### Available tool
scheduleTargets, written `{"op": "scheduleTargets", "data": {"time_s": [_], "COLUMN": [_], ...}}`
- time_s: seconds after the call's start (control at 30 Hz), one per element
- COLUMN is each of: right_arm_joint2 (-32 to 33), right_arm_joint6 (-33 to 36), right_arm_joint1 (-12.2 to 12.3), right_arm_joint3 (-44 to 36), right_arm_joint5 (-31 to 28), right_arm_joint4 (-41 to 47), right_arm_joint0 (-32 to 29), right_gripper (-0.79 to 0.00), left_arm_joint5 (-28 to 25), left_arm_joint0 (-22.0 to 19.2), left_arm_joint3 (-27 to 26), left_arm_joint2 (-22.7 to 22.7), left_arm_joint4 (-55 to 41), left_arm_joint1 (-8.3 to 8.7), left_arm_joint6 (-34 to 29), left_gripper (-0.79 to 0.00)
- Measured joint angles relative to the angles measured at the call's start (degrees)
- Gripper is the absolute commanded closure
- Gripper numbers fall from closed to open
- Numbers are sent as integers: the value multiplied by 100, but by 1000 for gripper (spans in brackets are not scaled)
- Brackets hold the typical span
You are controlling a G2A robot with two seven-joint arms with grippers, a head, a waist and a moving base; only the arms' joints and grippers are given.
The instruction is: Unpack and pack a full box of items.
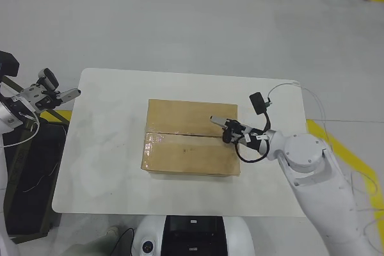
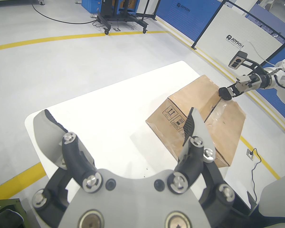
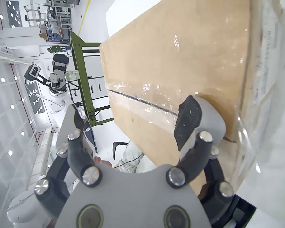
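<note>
- Grey workshop floor point(image 1: 179, 38) with yellow lines surrounds the work area. Blue and white fence panels point(image 2: 187, 12), far beyond the left fingertips, carry printed logos.
- White table point(image 1: 109, 173) with rounded corners bears the task's thing.
- Brown cardboard box point(image 1: 189, 137) lies shut, flaps down, in the middle of the table. It is well beyond the left fingertips and directly under the right ones.
- Right gripper point(image 3: 130, 110) hangs over the box top at the end nearest its own arm, fingers spread wide and holding nothing. One black ribbed pad point(image 3: 188, 119) sits just beside the seam; whether it touches the cardboard cannot be told.
- Left gripper point(image 2: 118, 115) hovers by the table's far left corner, fingers wide apart and empty, with bare tabletop showing between them.
- Clear tape point(image 3: 142, 102) runs glossy along the centre seam, leading away from the right fingertips.
- Black handling marks point(image 2: 174, 117), among them a pair of upward arrows, are printed on the box end that faces the left fingers.
- Grey print point(image 3: 268, 43) on the end face below the right fingers is too blurred to read.
</note>
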Motion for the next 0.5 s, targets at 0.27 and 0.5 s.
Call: {"op": "scheduleTargets", "data": {"time_s": [0.27,0.5], "right_arm_joint2": [355,594], "right_arm_joint6": [-35,-86], "right_arm_joint1": [81,135], "right_arm_joint3": [-124,-230], "right_arm_joint5": [19,2], "right_arm_joint4": [-25,2], "right_arm_joint0": [-247,-451], "right_gripper": [-785,-785], "left_arm_joint5": [0,0], "left_arm_joint0": [0,0], "left_arm_joint3": [0,0], "left_arm_joint2": [0,0], "left_arm_joint4": [0,0], "left_arm_joint1": [0,0], "left_arm_joint6": [0,0], "left_gripper": [-785,-785]}}
